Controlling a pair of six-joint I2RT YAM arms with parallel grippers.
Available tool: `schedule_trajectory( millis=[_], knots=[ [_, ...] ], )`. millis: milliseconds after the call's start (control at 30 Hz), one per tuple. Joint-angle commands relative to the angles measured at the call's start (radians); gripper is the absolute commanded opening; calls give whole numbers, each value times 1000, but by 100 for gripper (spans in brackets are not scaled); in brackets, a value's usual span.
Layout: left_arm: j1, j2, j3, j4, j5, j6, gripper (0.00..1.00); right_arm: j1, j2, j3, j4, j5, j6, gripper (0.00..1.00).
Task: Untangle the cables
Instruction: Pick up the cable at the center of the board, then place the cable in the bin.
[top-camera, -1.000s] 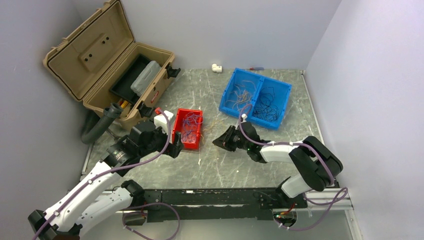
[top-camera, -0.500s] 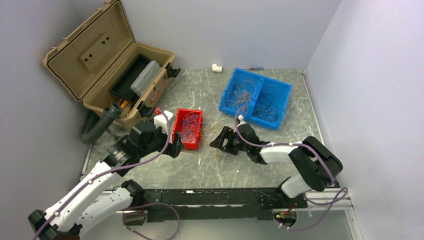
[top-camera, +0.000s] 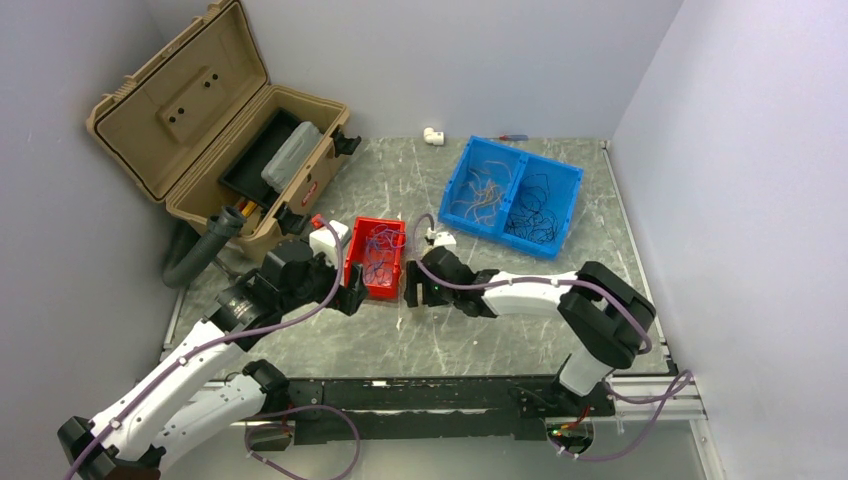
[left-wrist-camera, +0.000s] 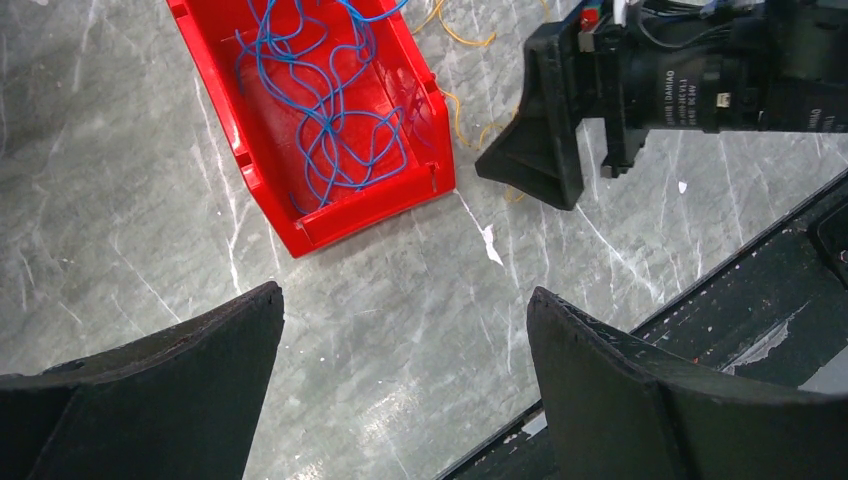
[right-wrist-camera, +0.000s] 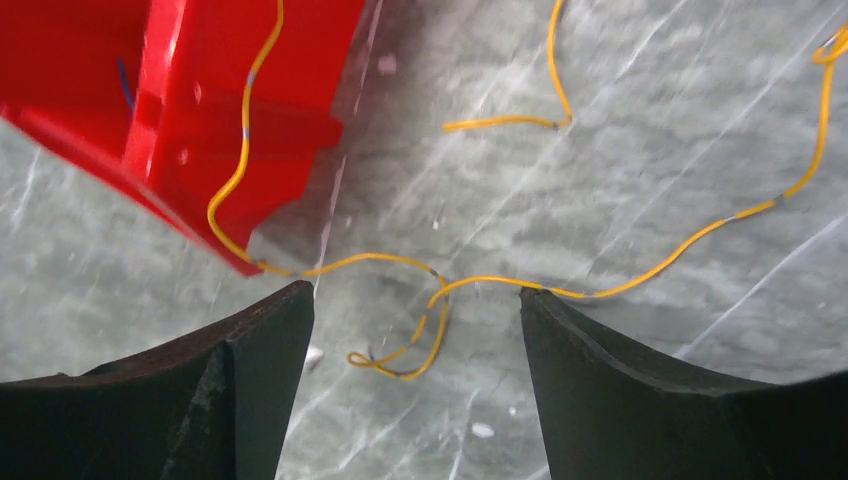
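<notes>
Thin yellow-orange cables (right-wrist-camera: 440, 319) lie loose on the grey table beside the red bin (right-wrist-camera: 230, 90); one strand runs up over the bin's corner. My right gripper (right-wrist-camera: 415, 300) is open just above them, a small yellow loop on the table between its fingers and nothing gripped. From above, this gripper (top-camera: 413, 283) points at the red bin (top-camera: 352, 262), which holds blue cables (top-camera: 378, 250). My left gripper (left-wrist-camera: 405, 300) is open and empty over bare table, near the bin's front wall (left-wrist-camera: 370, 208). Blue cables (left-wrist-camera: 330, 130) fill that bin.
A blue two-compartment bin (top-camera: 455, 180) at the back holds pale wires on its left and black wires (top-camera: 535, 215) on its right. An open tan toolbox (top-camera: 230, 150) and a black corrugated hose (top-camera: 200, 250) sit at the left. A black rail (top-camera: 420, 400) edges the near side.
My right arm has turned its hand near the red bin, and its gripper has gone from shut to open. The left arm has not moved.
</notes>
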Motion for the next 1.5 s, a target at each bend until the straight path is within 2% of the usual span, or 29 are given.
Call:
schedule_trajectory(
  millis=[0,133,300,400,533,600,833,967,1233,1467],
  knots=[
    [4,0,52,13,0,1,94,45,63,92,-167,215,-50,78],
    [4,1,55,14,-1,4,94,64,91,99,-166,234,-46,79],
    [4,6,62,12,2,7,94,73,149,151,-217,279,-38,66],
    [4,3,62,8,-2,11,94,92,163,179,-251,331,-41,49],
    [3,3,65,5,-7,12,94,95,127,166,-256,369,-22,11],
    [4,3,67,4,-8,13,94,95,80,150,-247,377,-22,0],
    [4,3,68,3,-12,14,94,86,-147,80,-246,374,-30,0],
    [4,0,64,9,-9,11,94,29,-284,73,-272,290,-45,0],
    [4,-11,61,15,-14,-5,94,-210,-448,164,-360,-49,-112,0],
    [4,-23,56,12,-15,-18,94,-467,-419,249,-337,-422,-93,0]
  ],
)
